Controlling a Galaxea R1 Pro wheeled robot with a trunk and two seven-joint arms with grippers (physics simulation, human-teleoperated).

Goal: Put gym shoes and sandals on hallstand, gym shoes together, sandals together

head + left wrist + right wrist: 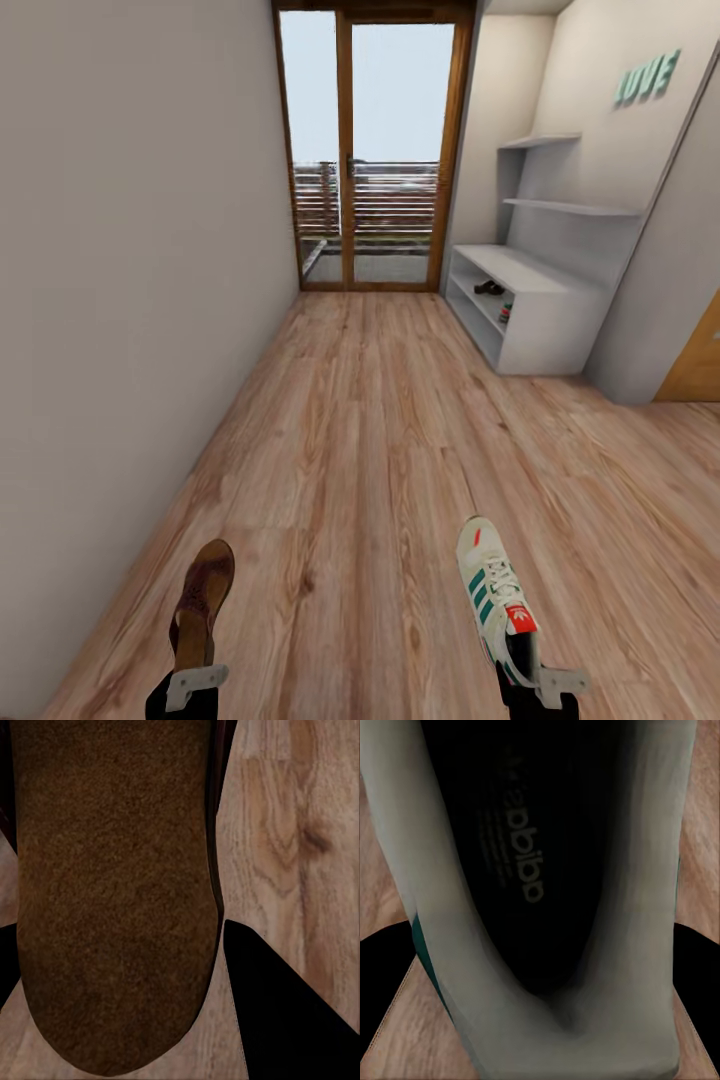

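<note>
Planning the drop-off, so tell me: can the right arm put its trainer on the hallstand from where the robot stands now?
Probably not yet. The right claw holds the gym shoe close to the robot, while the hallstand stands far down the corridor floor. Nothing blocks the way, so driving closer should do it.

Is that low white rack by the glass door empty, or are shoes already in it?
Not empty: the hallstand holds a sandal and a gym shoe on its shelves.

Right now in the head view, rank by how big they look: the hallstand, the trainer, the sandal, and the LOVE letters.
1. Hallstand, clearly largest.
2. Gym shoe in the right pincer and sandal in the left pincer: near-equal and close to the camera, so unranked.
3. LOVE letters, smallest but farthest away.
</note>
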